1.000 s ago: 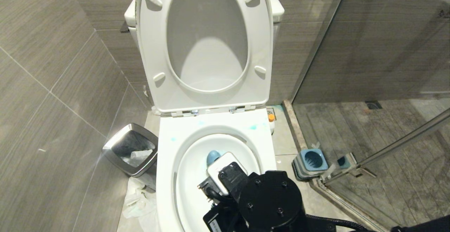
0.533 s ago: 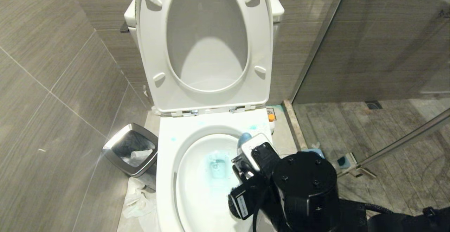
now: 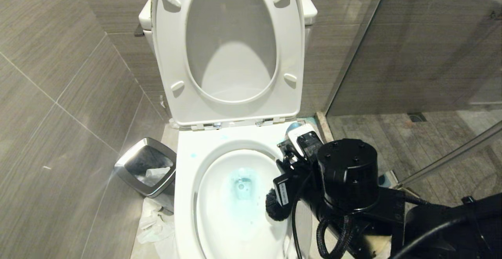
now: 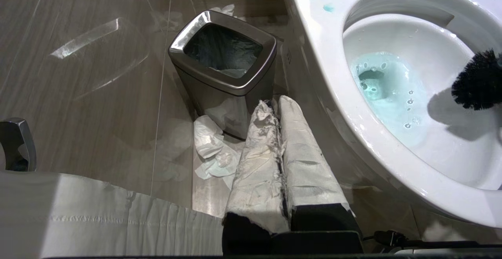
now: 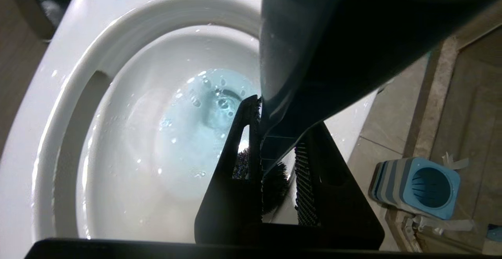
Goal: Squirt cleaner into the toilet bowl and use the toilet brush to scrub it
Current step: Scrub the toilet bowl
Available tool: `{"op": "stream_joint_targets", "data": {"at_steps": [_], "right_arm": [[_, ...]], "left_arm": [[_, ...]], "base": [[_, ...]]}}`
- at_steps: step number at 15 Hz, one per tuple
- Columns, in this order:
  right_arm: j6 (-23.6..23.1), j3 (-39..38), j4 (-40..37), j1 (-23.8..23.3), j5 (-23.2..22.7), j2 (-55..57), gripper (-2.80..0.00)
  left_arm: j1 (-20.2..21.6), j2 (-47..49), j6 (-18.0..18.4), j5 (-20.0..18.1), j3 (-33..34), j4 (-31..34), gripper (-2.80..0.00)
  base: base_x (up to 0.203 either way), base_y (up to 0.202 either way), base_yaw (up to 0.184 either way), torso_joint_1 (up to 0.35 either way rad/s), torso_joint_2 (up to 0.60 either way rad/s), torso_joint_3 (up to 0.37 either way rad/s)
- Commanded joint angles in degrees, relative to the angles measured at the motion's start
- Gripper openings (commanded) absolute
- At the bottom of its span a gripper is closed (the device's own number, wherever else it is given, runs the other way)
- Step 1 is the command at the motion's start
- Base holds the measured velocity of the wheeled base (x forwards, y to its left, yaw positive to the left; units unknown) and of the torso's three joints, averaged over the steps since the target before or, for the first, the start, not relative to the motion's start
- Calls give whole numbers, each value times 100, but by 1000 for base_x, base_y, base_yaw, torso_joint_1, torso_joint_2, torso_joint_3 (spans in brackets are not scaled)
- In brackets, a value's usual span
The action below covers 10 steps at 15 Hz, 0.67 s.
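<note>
Toilet brush (image 5: 290, 55) is pinched in my right claw (image 5: 278, 161) by its dark blue handle, both black fingers clamped on the shaft, and the black bristle head (image 3: 274, 208) hangs over the right-hand side of the toilet bowl (image 3: 188, 180), just above the inner wall, clear of the water. From my left wrist view the bristles (image 4: 476, 80) throw a shadow on the porcelain below them. Pale blue water (image 3: 241, 188) sits at the bottom around the drain, and there are blue smears on the rim near the hinges. Seat and lid (image 3: 229, 51) are up against the tank. The brush's square blue-and-grey holder (image 5: 417, 186) stands empty on the floor right of the toilet, next to the glass shower door's track. My left claw (image 4: 282, 180) is parked low on the left side of the toilet with its paper-wrapped fingers pressed together, gripping nothing. A steel-rimmed bin (image 3: 147, 166) sits on the floor left of the bowl, crumpled tissue (image 3: 151, 221) lying just beside it.
</note>
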<state>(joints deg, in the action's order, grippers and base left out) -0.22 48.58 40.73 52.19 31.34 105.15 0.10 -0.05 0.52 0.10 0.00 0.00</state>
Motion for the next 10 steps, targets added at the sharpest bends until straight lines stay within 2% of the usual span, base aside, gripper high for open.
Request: {"op": "stream_joint_targets", "data": {"at_steps": [1,10], "right_arm": [[-19,302,23,-171,21,258,-280],[-250,1696,22,-557,3,1320,-280]], "left_arm": [[-1,5,0,-1,0,0,-280],[-1,5,0,-1,0,0,-280]], "base": [[0,0,0,0,0,0],[0,0,0,0,0,0]]}}
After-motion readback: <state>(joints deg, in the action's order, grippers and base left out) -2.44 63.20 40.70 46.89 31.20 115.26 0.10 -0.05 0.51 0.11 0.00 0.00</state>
